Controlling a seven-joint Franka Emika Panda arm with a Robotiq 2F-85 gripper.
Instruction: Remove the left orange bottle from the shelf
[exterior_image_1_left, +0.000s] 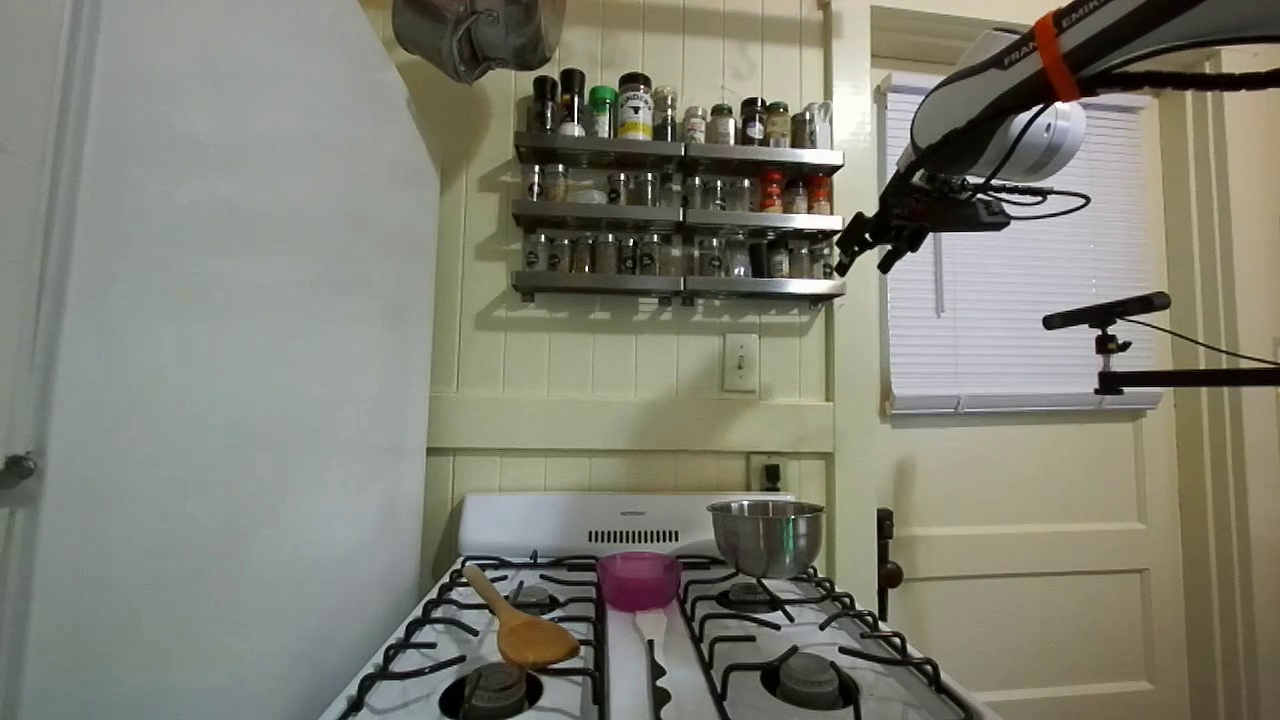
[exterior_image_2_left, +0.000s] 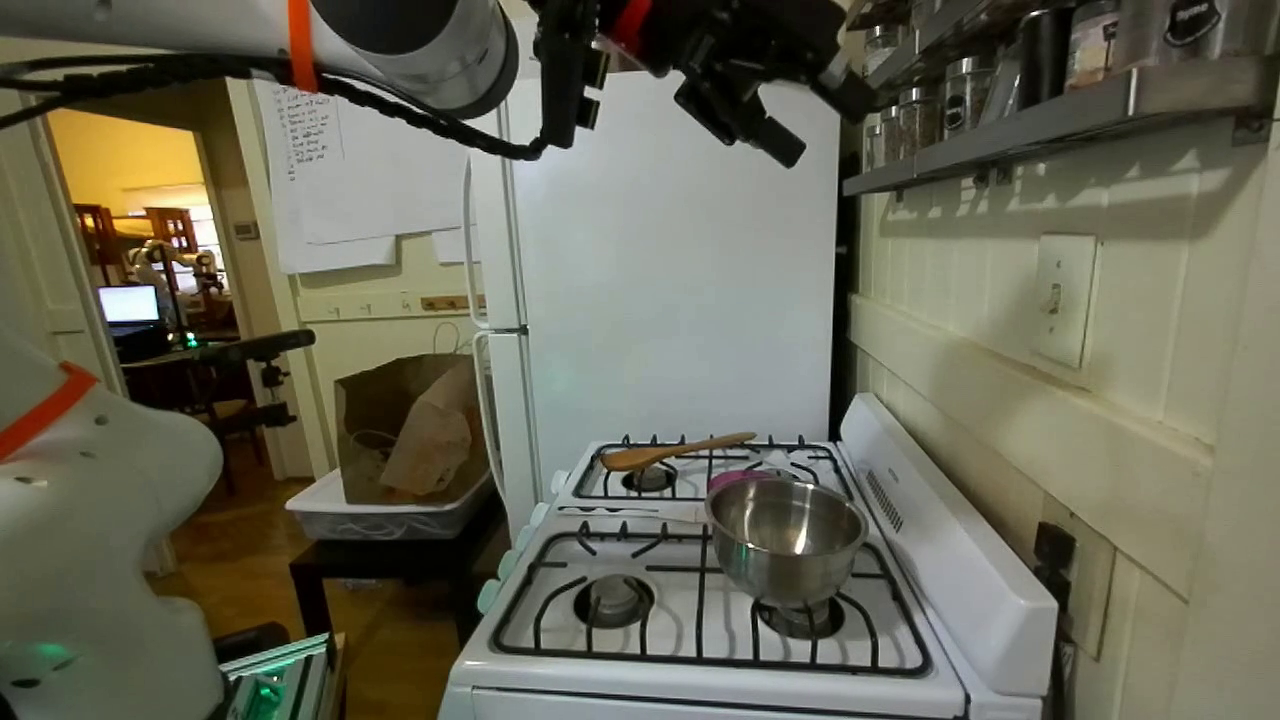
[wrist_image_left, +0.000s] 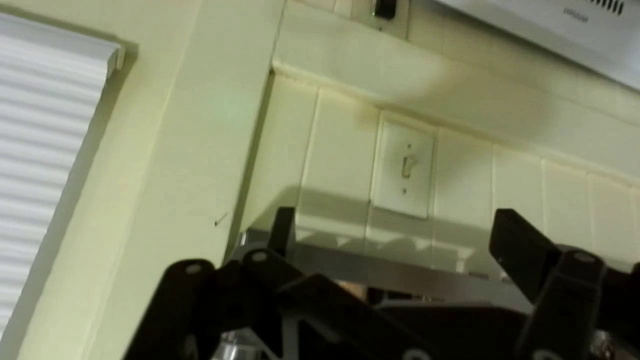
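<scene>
The shelf (exterior_image_1_left: 765, 221) is a metal wall rack with stacked tiers of small jars. The left orange bottle (exterior_image_1_left: 771, 190) stands upright on the middle tier, right half, with a red-orange cap. A second orange bottle (exterior_image_1_left: 819, 195) stands to its right, with a jar between them. My gripper (exterior_image_1_left: 866, 262) is open and empty, pointing down beside the rack's right end in that exterior view. It also shows near the shelf (exterior_image_2_left: 1050, 115) in an exterior view (exterior_image_2_left: 815, 125). In the wrist view, the open fingers (wrist_image_left: 395, 227) frame the rack's metal front (wrist_image_left: 380, 267); the orange bottles cannot be made out there.
A stove (exterior_image_1_left: 545, 510) stands below the rack, with a steel bowl (exterior_image_1_left: 767, 540), pink bowl (exterior_image_1_left: 640, 582) and wooden spoon (exterior_image_1_left: 535, 640) on it. A pot (exterior_image_1_left: 480, 35) hangs at the upper left. A fridge (exterior_image_2_left: 680, 280) stands beside the stove. A light switch (wrist_image_left: 404, 167) is under the rack.
</scene>
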